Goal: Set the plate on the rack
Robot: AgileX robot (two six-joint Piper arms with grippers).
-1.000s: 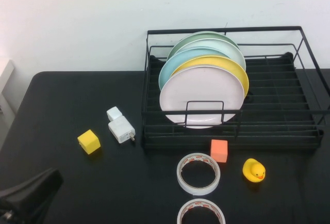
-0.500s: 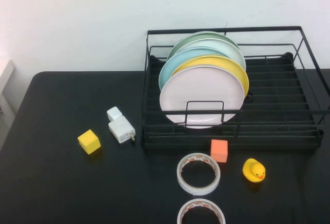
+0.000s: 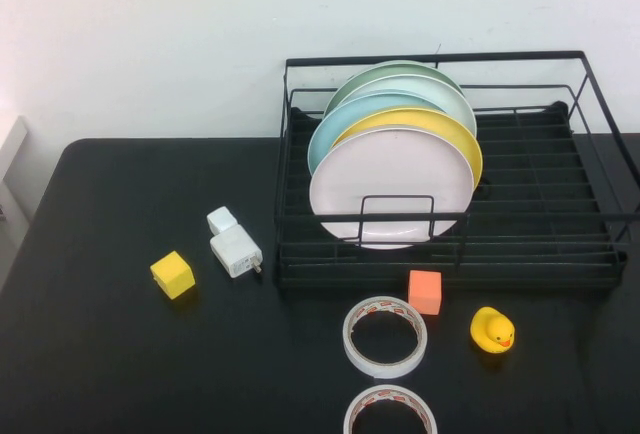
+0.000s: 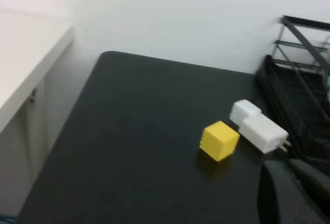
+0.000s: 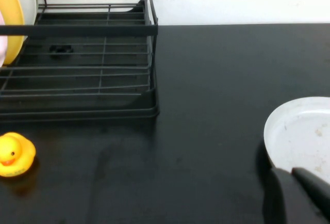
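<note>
The left gripper (image 4: 294,195) shows only as a dark edge in its own wrist view, above the black table (image 3: 120,254) near a yellow cube (image 4: 219,140) and a white charger (image 4: 258,127); whether its jaws are open cannot be told; the right gripper (image 5: 299,195) likewise shows only a dark edge, jaws unreadable, beside a white dish (image 5: 301,136); neither appears in the high view; the plate (image 3: 390,186) stands upright at the front of a row of plates inside the rack (image 3: 600,216), the yellow plate (image 3: 450,129) just behind it; a rubber duck (image 3: 492,330) sits before the rack.
</note>
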